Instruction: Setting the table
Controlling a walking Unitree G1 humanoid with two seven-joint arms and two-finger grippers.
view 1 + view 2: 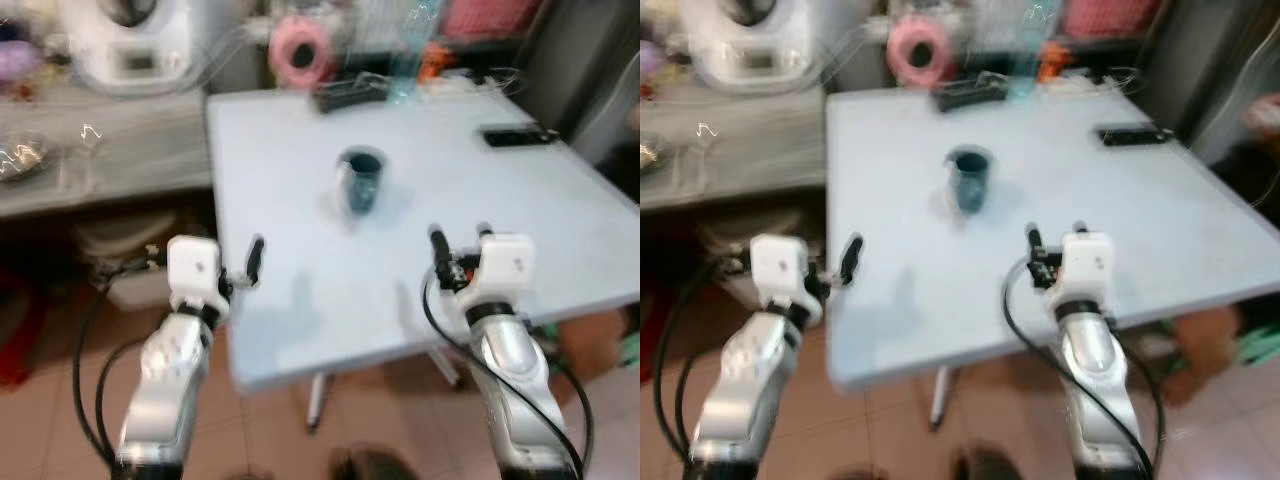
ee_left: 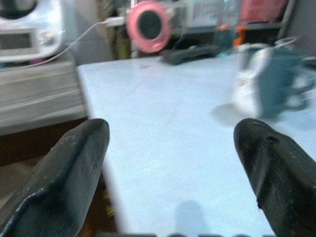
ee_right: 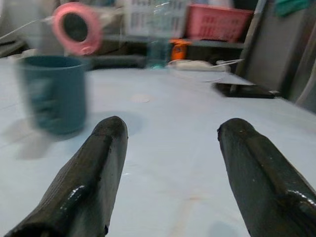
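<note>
Jaws apart above table edge

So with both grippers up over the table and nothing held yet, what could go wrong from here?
The teal mug stands alone mid-table; a reach by the open right gripper could tip it. The left gripper hovers over the table's left edge, so stepping forward might knock that edge. The head views are blurred, so the reach may be misjudged.
</note>
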